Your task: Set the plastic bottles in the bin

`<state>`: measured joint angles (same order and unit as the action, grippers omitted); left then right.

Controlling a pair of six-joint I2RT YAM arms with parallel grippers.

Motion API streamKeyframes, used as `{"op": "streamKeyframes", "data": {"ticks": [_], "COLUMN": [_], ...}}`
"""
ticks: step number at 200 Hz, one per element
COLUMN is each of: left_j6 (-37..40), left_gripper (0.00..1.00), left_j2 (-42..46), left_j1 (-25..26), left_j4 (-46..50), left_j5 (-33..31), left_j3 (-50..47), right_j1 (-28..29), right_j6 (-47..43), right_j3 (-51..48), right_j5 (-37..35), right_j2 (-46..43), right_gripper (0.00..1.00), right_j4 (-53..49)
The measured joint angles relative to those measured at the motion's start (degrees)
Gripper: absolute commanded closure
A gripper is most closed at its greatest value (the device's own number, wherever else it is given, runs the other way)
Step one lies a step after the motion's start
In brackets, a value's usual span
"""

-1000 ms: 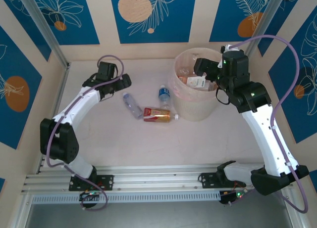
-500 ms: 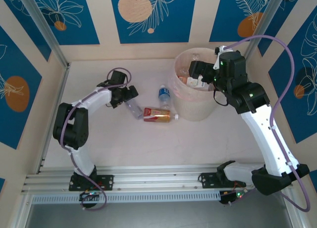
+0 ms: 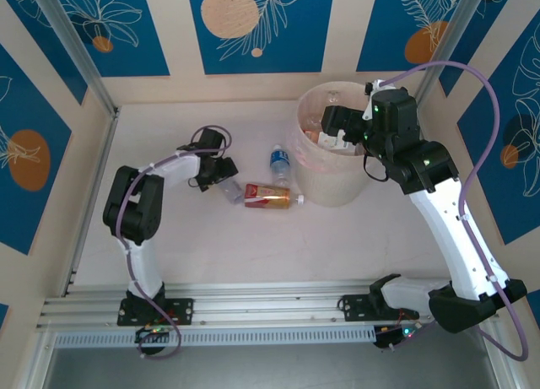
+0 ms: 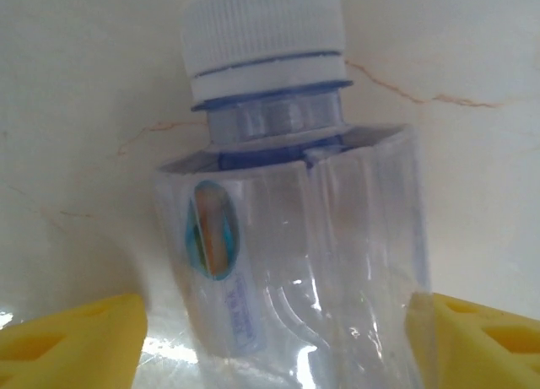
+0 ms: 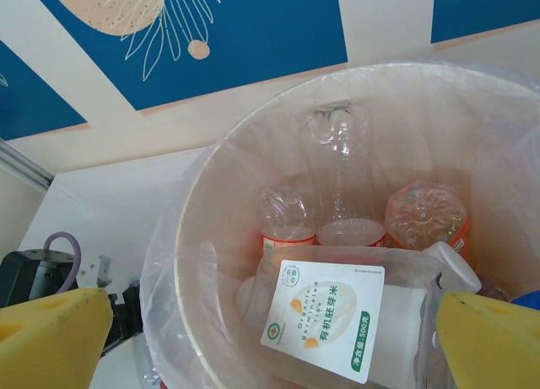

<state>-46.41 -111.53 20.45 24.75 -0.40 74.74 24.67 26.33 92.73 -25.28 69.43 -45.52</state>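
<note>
Your left gripper (image 3: pixel 221 171) has come down over the clear white-capped bottle (image 3: pixel 233 191), and its jaws have started to narrow. That looks like the start of the next pick.

The bin (image 3: pixel 333 186) stands at the far right of the table and already holds several bottles, among them a tall clear one (image 5: pixel 337 170) and an orange-labelled one (image 5: pixel 426 216). Your right gripper (image 3: pixel 337 127) hangs over the bin's mouth with its fingers spread wide and nothing between them.

Three bottles lie outside the bin. A red-and-orange-labelled bottle (image 3: pixel 268 195) lies on its side near the bin's foot, a blue-labelled bottle (image 3: pixel 279 164) sits just beyond it, and the white-capped one is left of both.

In the left wrist view the yellow fingers (image 4: pixel 67 338) stand on either side of that bottle's shoulder. One is at its wall and the other just beside it. You cannot tell yet whether they pinch it, so treat the grasp as unconfirmed. Thin crushed plastic may buckle or slip as they close.
</note>
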Motion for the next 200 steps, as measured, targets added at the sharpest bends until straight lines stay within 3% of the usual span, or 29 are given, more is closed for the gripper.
{"op": "streamKeyframes", "data": {"ticks": [61, 119, 200], "left_j6": [0.44, 3.52, 15.21], "left_gripper": [0.46, 0.47, 0.47], "left_j2": [-1.6, 2.12, 25.88], "left_j1": [0.04, 0.04, 0.63], "left_j4": [0.11, 0.02, -9.33], "left_j5": [-0.61, -3.52, -5.86], "left_j3": [1.66, 1.27, -7.76], "right_j1": [0.13, 0.35, 0.66], "right_j6": [0.57, 2.36, 4.94], "right_j3": [-1.25, -2.89, -4.9], "right_j5": [0.11, 2.1, 9.51], "right_j2": [0.02, 0.04, 0.57], "right_gripper": [0.01, 0.01, 0.01], "right_j4": [0.07, 0.59, 3.5]}}
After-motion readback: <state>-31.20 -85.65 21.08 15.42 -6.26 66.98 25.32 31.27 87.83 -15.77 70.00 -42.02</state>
